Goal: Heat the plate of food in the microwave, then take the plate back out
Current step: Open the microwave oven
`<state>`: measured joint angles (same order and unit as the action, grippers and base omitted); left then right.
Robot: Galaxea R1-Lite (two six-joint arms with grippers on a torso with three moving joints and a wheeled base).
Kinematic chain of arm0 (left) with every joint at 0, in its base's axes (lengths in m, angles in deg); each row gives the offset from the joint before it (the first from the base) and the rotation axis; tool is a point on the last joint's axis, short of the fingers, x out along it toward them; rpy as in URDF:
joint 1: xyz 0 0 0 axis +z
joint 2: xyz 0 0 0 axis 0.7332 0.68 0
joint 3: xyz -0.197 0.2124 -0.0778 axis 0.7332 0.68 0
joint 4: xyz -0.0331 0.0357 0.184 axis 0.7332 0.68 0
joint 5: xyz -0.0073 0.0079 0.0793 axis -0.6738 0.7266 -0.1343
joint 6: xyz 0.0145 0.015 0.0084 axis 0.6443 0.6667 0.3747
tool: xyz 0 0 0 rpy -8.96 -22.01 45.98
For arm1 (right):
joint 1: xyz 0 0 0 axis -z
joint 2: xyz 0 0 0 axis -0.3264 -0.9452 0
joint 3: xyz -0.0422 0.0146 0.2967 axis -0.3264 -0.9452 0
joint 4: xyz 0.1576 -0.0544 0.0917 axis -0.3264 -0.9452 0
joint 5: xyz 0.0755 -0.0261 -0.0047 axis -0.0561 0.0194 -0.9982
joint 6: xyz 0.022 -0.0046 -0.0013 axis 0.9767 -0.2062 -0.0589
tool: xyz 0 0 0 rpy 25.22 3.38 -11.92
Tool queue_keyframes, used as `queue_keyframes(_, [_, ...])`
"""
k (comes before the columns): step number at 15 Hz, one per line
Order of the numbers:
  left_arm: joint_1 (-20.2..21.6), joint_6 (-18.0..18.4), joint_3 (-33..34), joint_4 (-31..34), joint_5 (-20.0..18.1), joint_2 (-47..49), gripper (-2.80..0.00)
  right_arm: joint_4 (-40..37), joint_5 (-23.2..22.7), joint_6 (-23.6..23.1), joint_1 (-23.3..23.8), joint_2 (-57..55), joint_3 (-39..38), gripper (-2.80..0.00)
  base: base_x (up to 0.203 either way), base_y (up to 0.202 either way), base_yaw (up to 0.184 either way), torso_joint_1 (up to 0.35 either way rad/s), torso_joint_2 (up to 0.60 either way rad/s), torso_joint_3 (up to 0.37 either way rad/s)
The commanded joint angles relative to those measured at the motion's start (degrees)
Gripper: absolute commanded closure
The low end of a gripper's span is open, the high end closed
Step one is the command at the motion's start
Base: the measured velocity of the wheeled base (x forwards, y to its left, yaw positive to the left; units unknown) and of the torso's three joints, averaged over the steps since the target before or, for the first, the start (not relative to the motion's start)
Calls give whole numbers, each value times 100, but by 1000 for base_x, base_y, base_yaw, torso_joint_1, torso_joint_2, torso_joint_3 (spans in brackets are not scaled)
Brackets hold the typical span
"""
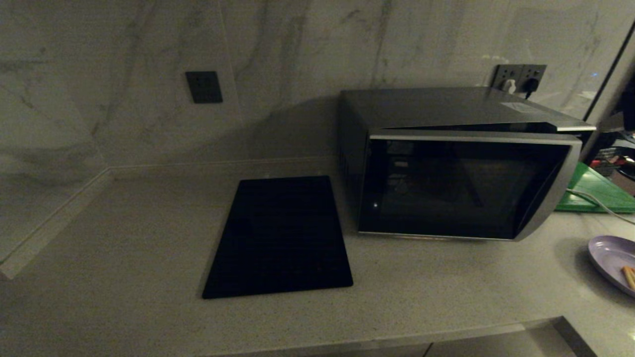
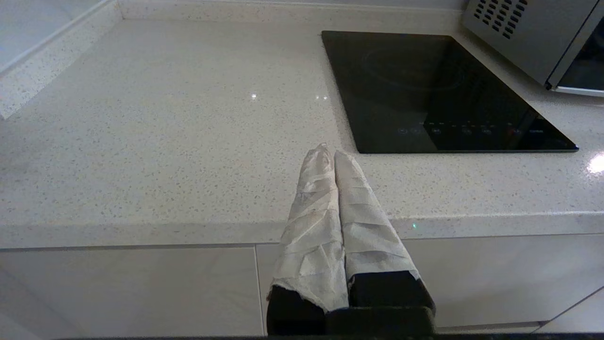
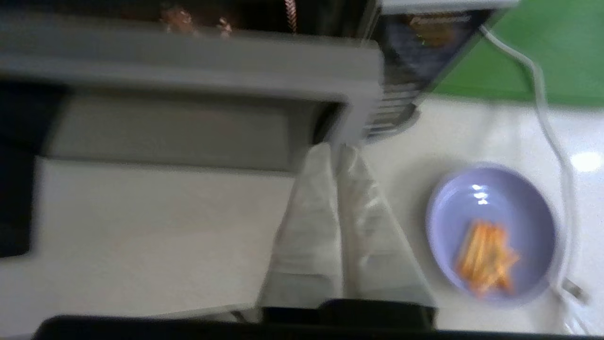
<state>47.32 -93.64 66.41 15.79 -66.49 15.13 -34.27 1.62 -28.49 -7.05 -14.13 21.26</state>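
I see the microwave (image 1: 461,168) door ajar; only right wrist view shows right gripper (image 3: 339,148) clenched near plate of food (image 3: 493,233); left gripper (image 2: 330,152) clenched, parked.

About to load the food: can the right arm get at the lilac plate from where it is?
Probably yes. The plate of food lies in the open on the counter beside the shut right gripper, nothing between them; the fingers must open first.

From the head we look down and forward over the counter (image 1: 124,258) at the microwave (image 1: 461,183), while our left wrist camera sits low at the counter's front edge, sharing the black slab (image 2: 439,89), and our right wrist camera hangs close above the plate of food (image 3: 490,231).
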Motion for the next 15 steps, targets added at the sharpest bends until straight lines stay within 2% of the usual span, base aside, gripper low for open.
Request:
queue_keyframes(1, [2,-4,0,-4,3,-1,0,-13,-80,348,-57,-399,301,0,0,0,0,0,0,0])
queue_keyframes(6, [2,-4,0,-4,3,-1,0,472,-122,638,-131,-913,498,0,0,0,0,0,0,0])
queue_keyframes(15, [2,-4,0,-4,3,-1,0,777,-127,651,-119,-1378,586,0,0,0,0,0,0,0])
